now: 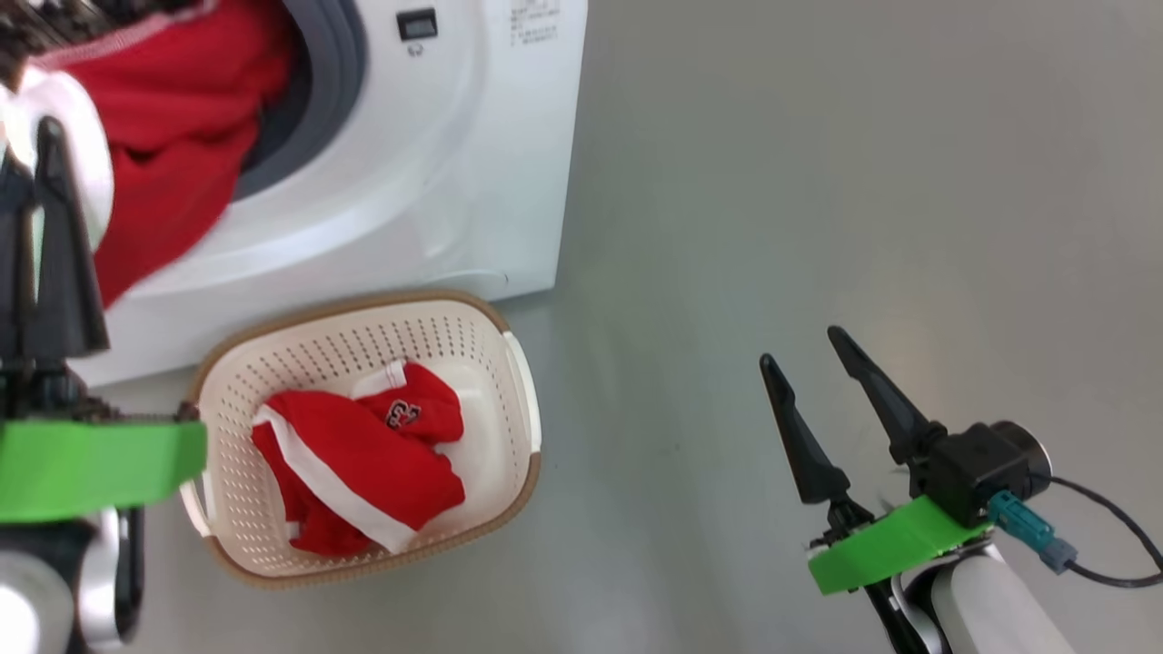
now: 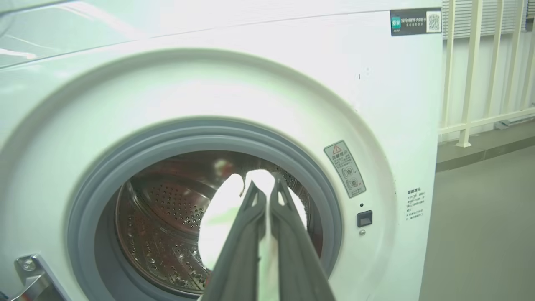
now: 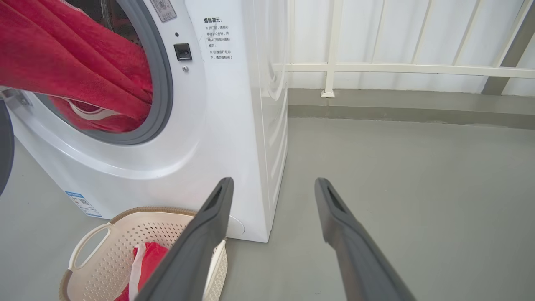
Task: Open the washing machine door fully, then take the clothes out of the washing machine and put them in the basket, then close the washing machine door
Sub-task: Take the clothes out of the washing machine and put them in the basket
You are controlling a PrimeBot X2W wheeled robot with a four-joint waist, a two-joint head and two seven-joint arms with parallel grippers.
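fingers of the left gripper (image 2: 266, 184) are seen pressed together, with a white fold of a garment (image 1: 173, 136) pinched between them, just in front of the drum (image 2: 167, 217) mouth. the garment is noted as red with white trim; it is stretched from inside the drum, over the grey seal (image 2: 98, 179), out toward that gripper at the left edge of the head view. the washer (image 1: 454, 182) is stood on a grey floor (image 1: 818, 182), its mouth uncovered. the basket (image 1: 363, 304) is set on the floor just in front of the washer's base; whether the two touch cannot be told. a second garment (image 1: 363, 454), red with white stripes and a small dark emblem, is crumpled inside the basket. the right gripper (image 1: 801, 347) is held with its fingers spread wide, nothing between them, well apart from the basket, over bare floor to the right of the washer. a white railing (image 3: 376, 69) is seen beyond the washer's side.
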